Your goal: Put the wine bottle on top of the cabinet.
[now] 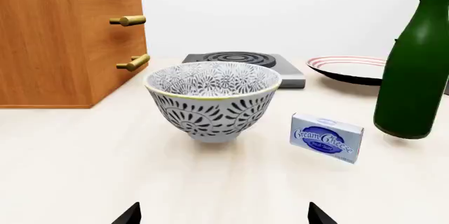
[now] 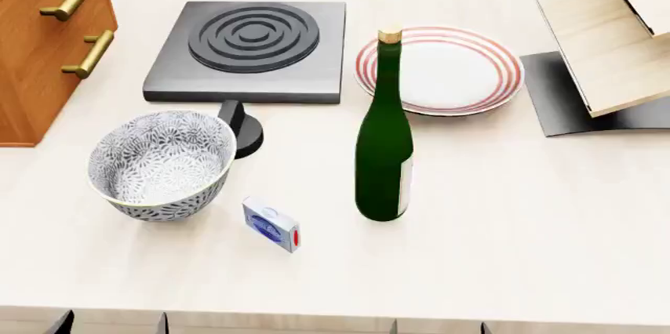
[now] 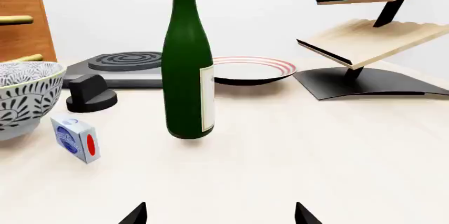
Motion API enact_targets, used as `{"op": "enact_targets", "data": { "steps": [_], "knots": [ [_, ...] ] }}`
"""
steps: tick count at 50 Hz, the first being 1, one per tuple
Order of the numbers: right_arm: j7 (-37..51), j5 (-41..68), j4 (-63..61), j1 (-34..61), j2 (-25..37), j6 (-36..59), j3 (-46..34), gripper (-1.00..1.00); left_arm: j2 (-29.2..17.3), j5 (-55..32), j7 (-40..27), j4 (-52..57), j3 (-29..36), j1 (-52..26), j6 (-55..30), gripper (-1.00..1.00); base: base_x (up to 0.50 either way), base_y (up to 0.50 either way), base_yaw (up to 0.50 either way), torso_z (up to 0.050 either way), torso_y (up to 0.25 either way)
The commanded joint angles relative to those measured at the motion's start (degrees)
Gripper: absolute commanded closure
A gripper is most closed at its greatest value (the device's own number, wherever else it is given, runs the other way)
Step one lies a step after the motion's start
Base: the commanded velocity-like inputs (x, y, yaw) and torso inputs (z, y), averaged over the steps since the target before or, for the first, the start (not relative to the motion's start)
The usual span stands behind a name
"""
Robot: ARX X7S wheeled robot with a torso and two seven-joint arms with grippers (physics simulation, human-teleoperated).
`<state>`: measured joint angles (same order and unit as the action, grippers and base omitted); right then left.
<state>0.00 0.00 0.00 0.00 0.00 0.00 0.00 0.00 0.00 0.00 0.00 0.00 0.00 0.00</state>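
The wine bottle (image 2: 384,154) stands upright near the middle of the pale table, dark green with a tan cork and a pale label. It also shows in the left wrist view (image 1: 414,77) and the right wrist view (image 3: 186,77). The orange-brown cabinet (image 2: 37,36) with brass handles stands at the far left, also in the left wrist view (image 1: 56,34). My left gripper (image 1: 224,216) is open and empty, low at the table's near edge, facing the bowl. My right gripper (image 3: 220,216) is open and empty, at the near edge, facing the bottle from some way off.
A patterned bowl (image 2: 160,163) and a small cream cheese box (image 2: 271,224) sit left of the bottle. A black hotplate (image 2: 251,44) with its knob (image 2: 241,128) and a red-striped plate (image 2: 440,69) lie behind. A pale slanted rack (image 2: 613,44) stands at the right.
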Motion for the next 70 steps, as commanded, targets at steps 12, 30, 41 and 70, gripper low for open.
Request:
{"op": "enact_targets", "data": {
  "steps": [12, 30, 41, 70],
  "knots": [
    [3.24, 2.47, 0.54, 0.17, 2.69, -0.24, -3.24, -1.0, -2.88, -2.79, -3.52, -0.06, 3.43, -0.07, 0.11, -1.0, 0.0, 0.0, 0.0, 0.0, 0.0],
    [3.73, 2.58, 0.47, 0.15, 3.01, -0.03, -3.73, -1.0, -2.97, 0.27, -4.99, -0.93, 4.22, -0.7, -1.77, -1.0, 0.0, 0.0, 0.0, 0.0, 0.0],
    [5.12, 2.99, -0.73, -0.1, 4.01, 0.41, -5.01, -1.0, -4.06, -0.44, -6.07, -0.15, 5.4, -0.45, -1.65, -1.0, 0.0, 0.0, 0.0, 0.0, 0.0],
    [9.06, 5.49, -39.48, -1.7, 7.02, 21.67, -7.79, -1.0, -6.48, 3.13, -8.16, 41.08, 10.38, 2.24, -22.38, -1.0, 0.0, 0.0, 0.0, 0.0, 0.0]
  ]
}}
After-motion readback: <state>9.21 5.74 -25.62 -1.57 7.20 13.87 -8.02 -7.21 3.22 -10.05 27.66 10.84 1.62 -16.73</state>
